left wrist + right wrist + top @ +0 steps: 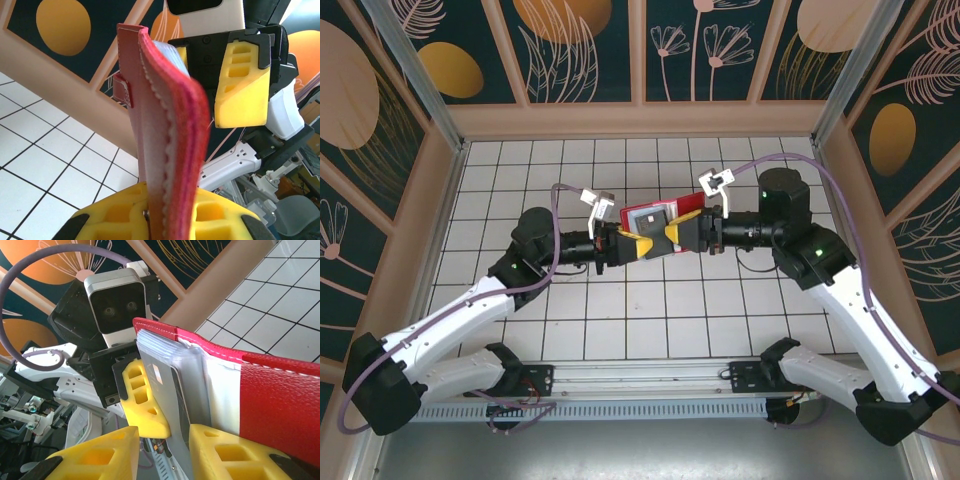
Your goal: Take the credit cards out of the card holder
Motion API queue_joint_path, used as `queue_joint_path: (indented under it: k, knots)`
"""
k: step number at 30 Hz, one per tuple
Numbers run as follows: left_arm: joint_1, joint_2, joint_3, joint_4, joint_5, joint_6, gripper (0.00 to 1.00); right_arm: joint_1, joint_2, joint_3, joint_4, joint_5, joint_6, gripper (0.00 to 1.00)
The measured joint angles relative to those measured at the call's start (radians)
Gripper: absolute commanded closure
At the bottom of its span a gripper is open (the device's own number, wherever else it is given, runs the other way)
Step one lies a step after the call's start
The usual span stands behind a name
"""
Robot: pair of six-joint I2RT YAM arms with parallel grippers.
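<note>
no part of the task is finished. nothing lies on the white tiled table (620,320), and the small thin rectangular credit cards are judged to sit inside the small red folding card holder (655,214), which hangs in the air between the two arms, above the tiles. the left gripper (623,245) is clamped tight on one edge of the card holder, with its yellow fingers (120,215) pressed against the red cover. the right gripper (162,452) has its jaws apart, astride a thin dark grey card (172,405) that stands beside the stack of clear plastic pockets (165,347). a gap shows on one side of the card, so it is not pinched. what is left is to close on that card, slide it out, and then take the other card, which cannot be made out.
</note>
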Motion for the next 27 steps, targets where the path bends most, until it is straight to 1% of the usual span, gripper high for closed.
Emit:
queue_joint_path:
  k: [13,15,17,24,27]
  knots:
    - [0.002,0.005,0.027,-0.040,0.000,0.000,1.00,-0.002,0.025,0.043,-0.057,0.007,-0.031,0.67]
    - [0.002,0.006,0.027,-0.045,0.000,0.000,1.00,-0.002,0.027,0.043,-0.063,0.011,-0.038,0.66]
    - [0.002,0.008,0.027,-0.047,0.000,0.000,1.00,-0.002,0.027,0.044,-0.069,0.019,-0.042,0.63]
    - [0.001,0.008,0.029,-0.048,-0.001,0.000,1.00,-0.002,0.030,0.052,-0.089,0.033,-0.045,0.63]
    - [0.002,0.008,0.029,-0.048,-0.002,0.000,1.00,-0.002,0.035,0.056,-0.095,0.029,-0.045,0.65]
